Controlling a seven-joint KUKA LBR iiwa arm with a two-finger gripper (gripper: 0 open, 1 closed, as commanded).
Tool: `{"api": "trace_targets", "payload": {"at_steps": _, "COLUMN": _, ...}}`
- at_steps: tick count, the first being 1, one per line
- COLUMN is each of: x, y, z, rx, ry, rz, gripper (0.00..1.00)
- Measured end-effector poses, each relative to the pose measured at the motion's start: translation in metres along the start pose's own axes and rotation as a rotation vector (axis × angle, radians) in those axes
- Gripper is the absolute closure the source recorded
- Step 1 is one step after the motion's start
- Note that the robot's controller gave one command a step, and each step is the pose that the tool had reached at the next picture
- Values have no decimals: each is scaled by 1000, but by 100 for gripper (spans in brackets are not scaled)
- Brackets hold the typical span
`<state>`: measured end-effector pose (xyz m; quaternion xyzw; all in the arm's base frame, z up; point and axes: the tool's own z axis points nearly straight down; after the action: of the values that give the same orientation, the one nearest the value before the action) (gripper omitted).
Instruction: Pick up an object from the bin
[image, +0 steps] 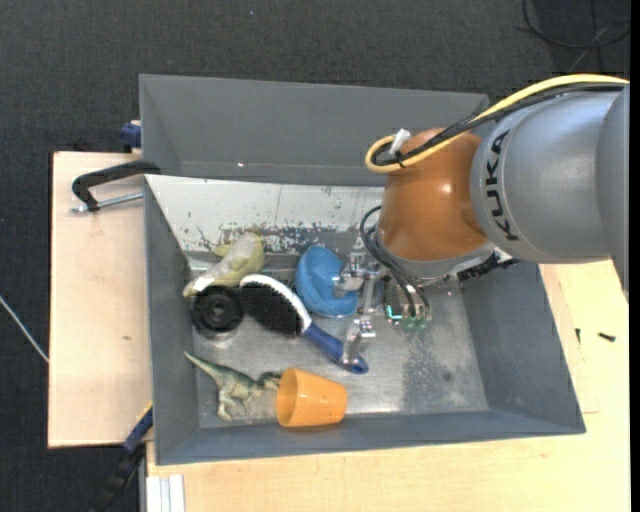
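We see the hand (360, 335) low at ctr of the grey metal bin (450, 372), over the blue handle of a black-bristled brush (275, 306), just beside a blue plastic cup (318, 278) (apart or together: can't tell).

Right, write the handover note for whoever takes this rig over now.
Gripper: down in the middle of the bin, at the blue handle end of the brush. Whether it has a grip cannot be told.
Things: the brush lies mid-bin, with a blue cup just behind it. A black round thing and a pale toy lie to the left. An orange cup on its side and a toy dinosaur lie along the near wall.
Done: the arm has reached in.
Left: secure one thing, probably the brush, and lift it out.
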<state>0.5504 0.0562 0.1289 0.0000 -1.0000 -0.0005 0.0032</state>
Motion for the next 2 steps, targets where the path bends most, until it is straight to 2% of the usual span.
{"api": "trace_targets", "payload": {"at_steps": 1, "x": -18, "y": -11, "z": 56, "rx": -5, "ry": -7, "rz": 126, "gripper": 0}}
{"api": "trace_targets", "payload": {"at_steps": 2, "x": -23, "y": -14, "z": 51, "rx": -4, "ry": -25, "rz": 127, "gripper": 100}}
